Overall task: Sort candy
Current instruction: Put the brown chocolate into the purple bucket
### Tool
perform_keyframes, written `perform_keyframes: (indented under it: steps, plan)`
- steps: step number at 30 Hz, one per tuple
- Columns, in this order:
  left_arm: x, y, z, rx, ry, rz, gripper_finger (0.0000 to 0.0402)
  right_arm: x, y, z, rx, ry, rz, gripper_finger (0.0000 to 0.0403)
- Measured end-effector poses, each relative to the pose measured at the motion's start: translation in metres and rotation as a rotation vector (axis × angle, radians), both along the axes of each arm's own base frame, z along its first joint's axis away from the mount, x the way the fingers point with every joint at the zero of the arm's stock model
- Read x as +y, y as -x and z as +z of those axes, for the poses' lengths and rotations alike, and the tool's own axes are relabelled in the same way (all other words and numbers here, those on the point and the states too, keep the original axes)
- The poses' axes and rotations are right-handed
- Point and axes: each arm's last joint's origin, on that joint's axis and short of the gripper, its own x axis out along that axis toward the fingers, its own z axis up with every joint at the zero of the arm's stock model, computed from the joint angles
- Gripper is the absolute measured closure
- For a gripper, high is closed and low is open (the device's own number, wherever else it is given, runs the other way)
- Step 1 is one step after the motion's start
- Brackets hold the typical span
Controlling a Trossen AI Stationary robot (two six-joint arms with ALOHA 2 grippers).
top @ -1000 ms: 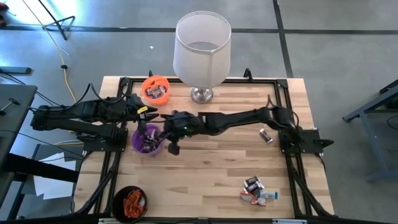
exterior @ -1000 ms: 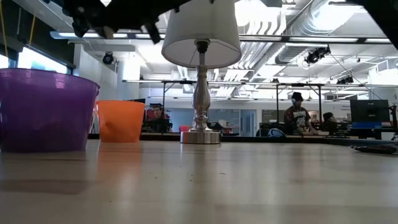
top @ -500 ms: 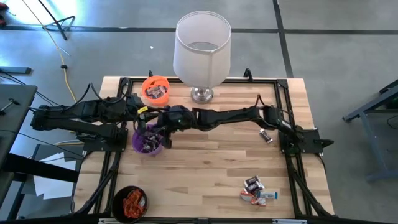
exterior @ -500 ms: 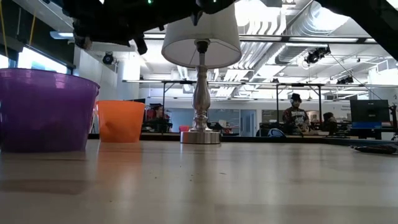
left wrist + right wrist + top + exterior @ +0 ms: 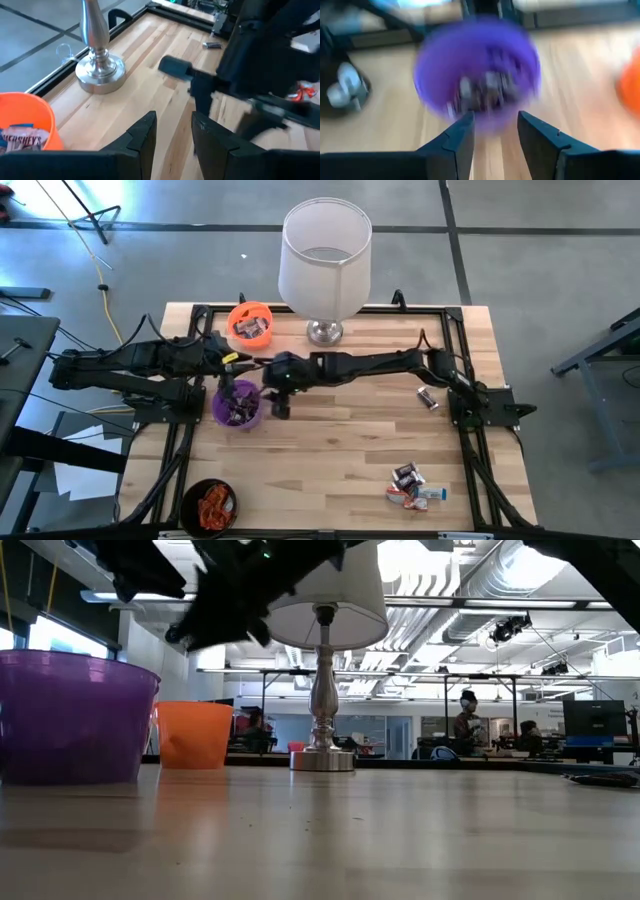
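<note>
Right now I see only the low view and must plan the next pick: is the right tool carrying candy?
Observer: No. The right tool is open and empty, just beside the purple cup.
Operator: What is in that cup?
Observer: Dark brown candy.
Operator: Any candy loose on the table?
Observer: A small pile on the right arm's side, far from the lamp, and one dark piece near that arm's base.

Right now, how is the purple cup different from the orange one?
The purple cup sits nearer the table's middle, beside the right pincer; the orange cup stands at the far edge by the lamp. Purple holds dark-wrapped candy, orange holds silvery pieces. Both stand upright, partly filled.
</note>
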Motion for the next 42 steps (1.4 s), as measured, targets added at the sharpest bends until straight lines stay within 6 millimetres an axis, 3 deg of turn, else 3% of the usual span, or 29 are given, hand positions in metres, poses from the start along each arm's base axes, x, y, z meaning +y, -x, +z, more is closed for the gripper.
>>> perform_keyframes:
  steps: [4,7,17,24,31,39,42]
  plan:
    - [0.000,0.001,-0.001,0.017,0.000,0.000,0.0292,0.006,0.019,-0.017,0.270,-0.009,-0.033,0.0258]
    - [0.000,0.001,-0.001,0.017,-0.001,-0.001,0.0292,0.023,0.035,-0.024,0.442,0.013,-0.041,0.0258]
    - [0.000,0.001,-0.002,0.031,-0.013,-0.008,0.0292,0.071,0.104,-0.029,0.988,0.355,-0.315,0.0258]
    - [0.000,0.001,-0.002,0.032,-0.013,-0.008,0.0292,0.091,0.130,-0.023,0.973,0.313,-0.353,0.0258]
    - [0.000,0.001,-0.002,0.024,0.001,0.000,0.0292,0.073,0.208,-0.041,0.993,0.307,-0.562,0.0258]
    - [0.000,-0.004,0.008,-0.089,0.008,0.007,0.0292,0.035,0.291,-0.076,0.826,-0.065,-0.690,0.0258]
    - [0.000,-0.005,0.010,-0.119,0.008,0.008,0.0292,0.024,0.318,-0.084,0.822,-0.126,-0.746,0.0258]
